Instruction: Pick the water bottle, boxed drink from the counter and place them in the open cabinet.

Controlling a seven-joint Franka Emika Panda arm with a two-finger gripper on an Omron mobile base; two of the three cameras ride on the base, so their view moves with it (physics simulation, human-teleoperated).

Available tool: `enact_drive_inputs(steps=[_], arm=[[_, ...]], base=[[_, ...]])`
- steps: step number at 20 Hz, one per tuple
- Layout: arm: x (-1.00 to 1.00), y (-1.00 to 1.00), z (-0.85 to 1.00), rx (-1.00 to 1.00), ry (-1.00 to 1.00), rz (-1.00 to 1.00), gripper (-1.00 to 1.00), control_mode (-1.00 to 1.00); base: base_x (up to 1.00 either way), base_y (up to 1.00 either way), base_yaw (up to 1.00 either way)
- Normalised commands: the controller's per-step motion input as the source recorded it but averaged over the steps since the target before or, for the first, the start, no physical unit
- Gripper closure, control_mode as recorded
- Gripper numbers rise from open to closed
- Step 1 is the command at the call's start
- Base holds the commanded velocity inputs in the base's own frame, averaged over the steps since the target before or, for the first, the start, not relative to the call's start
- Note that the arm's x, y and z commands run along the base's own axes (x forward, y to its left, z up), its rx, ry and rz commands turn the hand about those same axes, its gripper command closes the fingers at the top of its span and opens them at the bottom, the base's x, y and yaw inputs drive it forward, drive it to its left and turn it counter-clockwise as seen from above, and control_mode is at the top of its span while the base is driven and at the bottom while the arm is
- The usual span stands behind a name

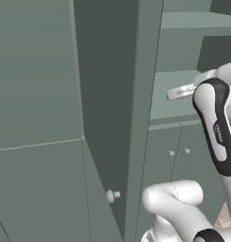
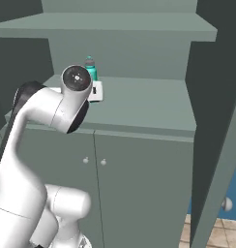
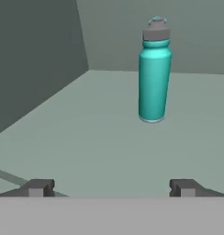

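1. Water bottle (image 3: 154, 75): standing up straight on a shelf inside the open cabinet (image 2: 139, 104), all by itself, with nothing touching it.
2. Thin and round like a tube, bright blue-green all over, a little shiny down one side.
3. On top, a grey cap (image 3: 156, 32), with a small loop sticking up above it.
4. Flat bottom sitting right on the grey-green shelf, with a small dark shadow under it.
5. Behind it, the plain back wall of the cabinet; off to the left in the hand view, a darker side wall.
6. In the right base view, just the top of the same bottle (image 2: 91, 68) peeking out from behind the robot's white arm, toward the left end of the shelf.
7. Gripper (image 3: 111, 187): wide open, holding nothing, two little dark tips (image 3: 38, 187) far apart at the bottom of the hand view.
8. Pointed at the bottle but well apart from it, with bare shelf in between.
9. Under the shelf, two shut doors with small round knobs (image 2: 85, 160).
10. In the left base view, the tall open door (image 1: 108, 118) with a small round white knob (image 1: 111, 195) low down.
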Motion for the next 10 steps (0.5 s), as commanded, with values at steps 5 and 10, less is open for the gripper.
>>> enact_drive_inputs(steps=[5,10], arm=[[-0.73,0.00,0.00,0.00,0.00,0.11,-1.00,-1.00],[-0.78,0.00,-0.02,0.00,0.00,0.11,-1.00,-1.00]], base=[[0.00,0.00,0.00],[0.00,0.00,0.00]])
